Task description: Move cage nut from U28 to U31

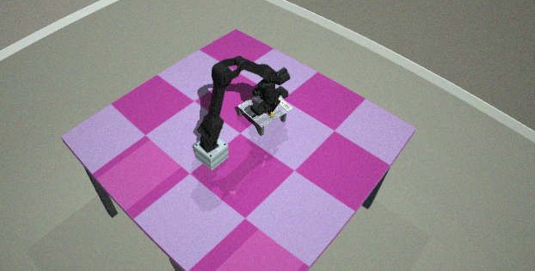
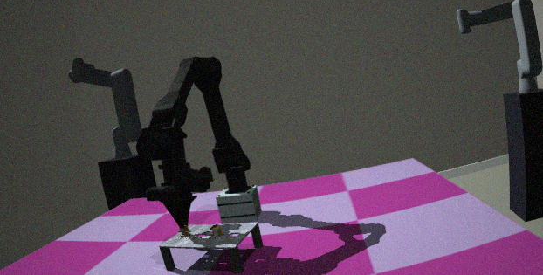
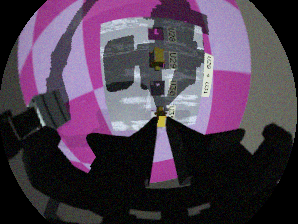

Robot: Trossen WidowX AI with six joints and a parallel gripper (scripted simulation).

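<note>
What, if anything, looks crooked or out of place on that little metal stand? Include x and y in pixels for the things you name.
Nothing plainly stands out. One small yellow metal nut (image 3: 158,58) sits at U29; another small yellow metal nut (image 3: 161,121) is between the black jaws at the U31 end. Whether that one sits square is hidden.

a tabletop (image 1: 353,159) (image 2: 415,214) (image 3: 227,90) checkered in magenta and pale lilac stands on dark legs (image 1: 103,195) over a dull grey-green floor (image 1: 464,176) (image 2: 480,188). a pale strip (image 1: 301,10) (image 2: 473,166) edges the floor along a brownish-grey wall (image 1: 408,13) (image 2: 327,79). beyond the tabletop, two bent grey machines, one (image 2: 124,100) on a dark stand (image 2: 124,181), the other (image 2: 525,35) on a tall dark block (image 2: 519,153), stand well apart.
</note>
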